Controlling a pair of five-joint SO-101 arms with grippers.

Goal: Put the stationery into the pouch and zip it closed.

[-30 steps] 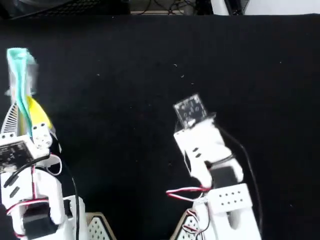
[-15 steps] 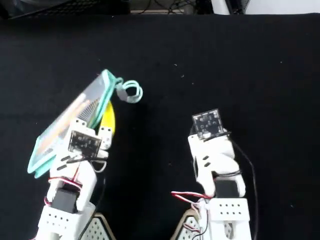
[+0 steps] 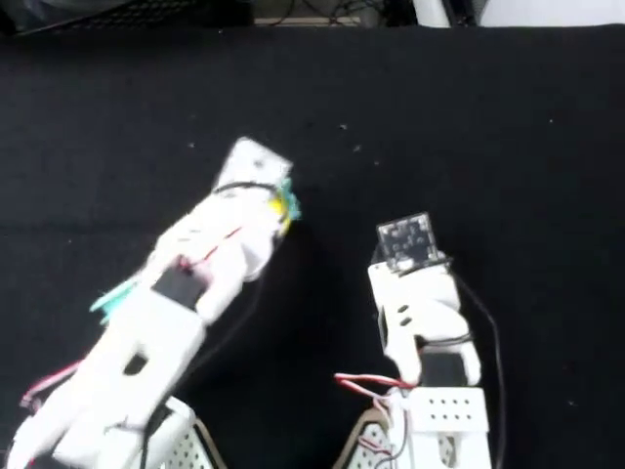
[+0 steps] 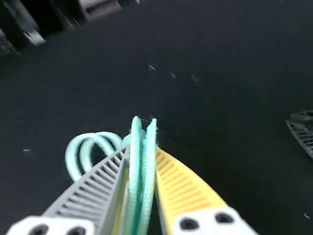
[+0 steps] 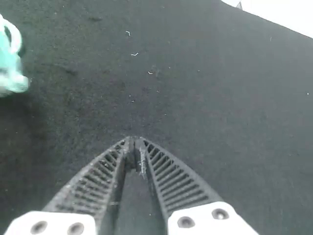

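1. The left arm has swung out from the near left corner toward the middle of the worktop. Half a second ago the pouch lay broad and flat beside the wrist. Now the arm covers it, and teal slivers peek out on either side. The right arm hasn't budged.
2. The left wrist view shows what the high view hides. The left claw is pinched narrow on the pouch's teal edge, with a grey finger on one side and a yellow one on the other. The cord loop curls just beside the grey finger.
3. In the right wrist view the right claw has its tips pressed together over black cloth. A teal blur of the pouch shows farther off.
4. Pale lint specks dot the worktop, and cables sit beyond its far edge.
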